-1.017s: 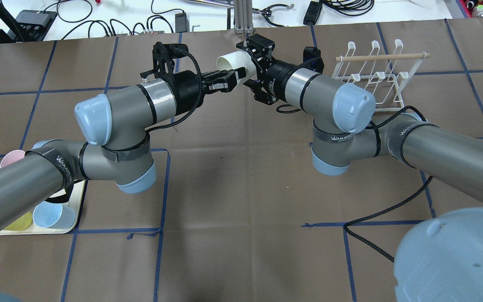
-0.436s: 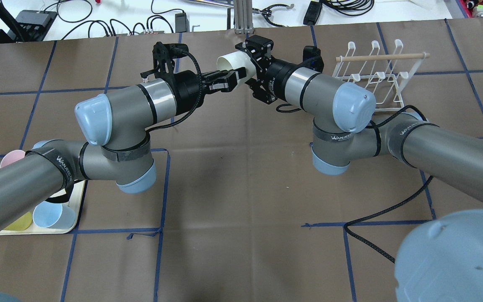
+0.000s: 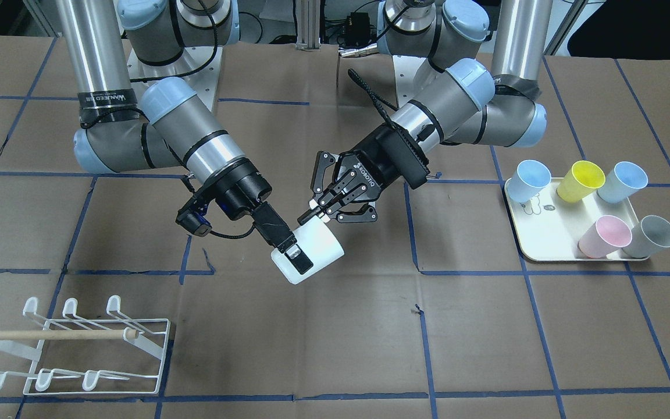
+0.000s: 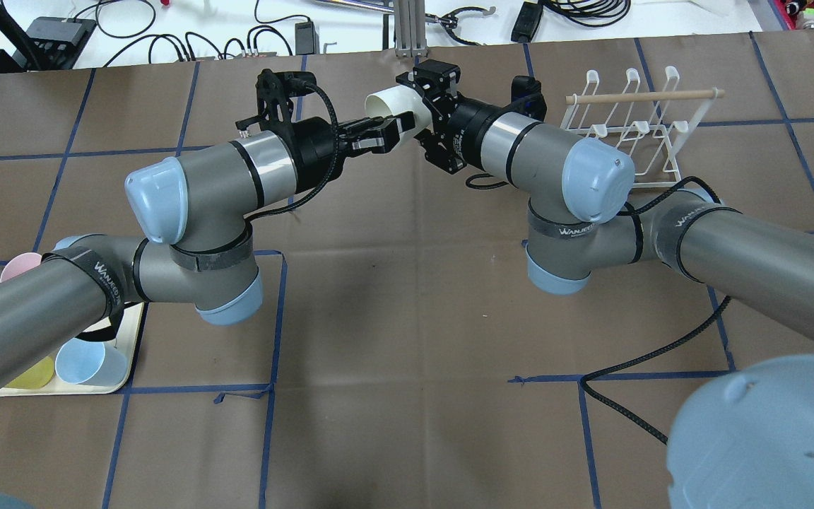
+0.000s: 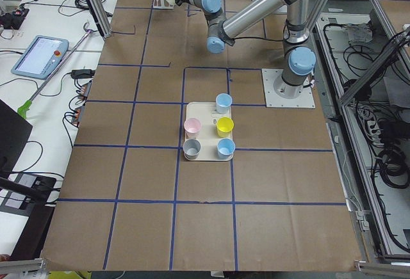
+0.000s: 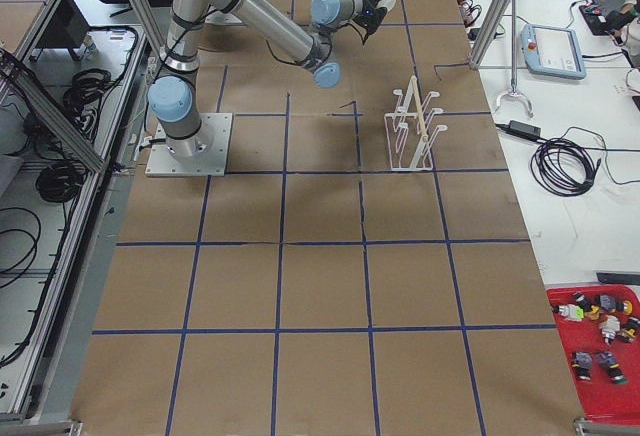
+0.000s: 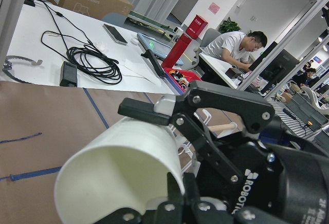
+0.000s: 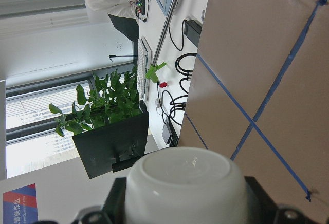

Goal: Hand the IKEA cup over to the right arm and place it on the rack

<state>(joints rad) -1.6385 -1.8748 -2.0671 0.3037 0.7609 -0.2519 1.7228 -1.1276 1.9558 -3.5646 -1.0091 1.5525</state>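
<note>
A white cup [image 3: 317, 250] hangs in mid-air over the far middle of the table, held by my left gripper. My left gripper [image 3: 319, 213] is shut on the cup's rim; in the overhead view it [image 4: 391, 134] pinches the wall at the open mouth. My right gripper [image 3: 303, 257] is closing around the cup's closed end, not yet gripping it. The right wrist view shows the cup's base [image 8: 187, 180] between the pads. The white wire rack [image 3: 79, 343] with its wooden handle stands on the table beside the right arm, also in the overhead view [image 4: 633, 120].
A cream tray [image 3: 535, 241] on the left arm's side holds several coloured cups: blue, yellow, pink, grey. A black cable [image 4: 633, 360] trails over the table under the right arm. Blue tape lines grid the brown table cover.
The right gripper's fingers have started to close from wide open around the cup's closed end. The left gripper keeps its pinch on the rim; the cup has barely moved.
</note>
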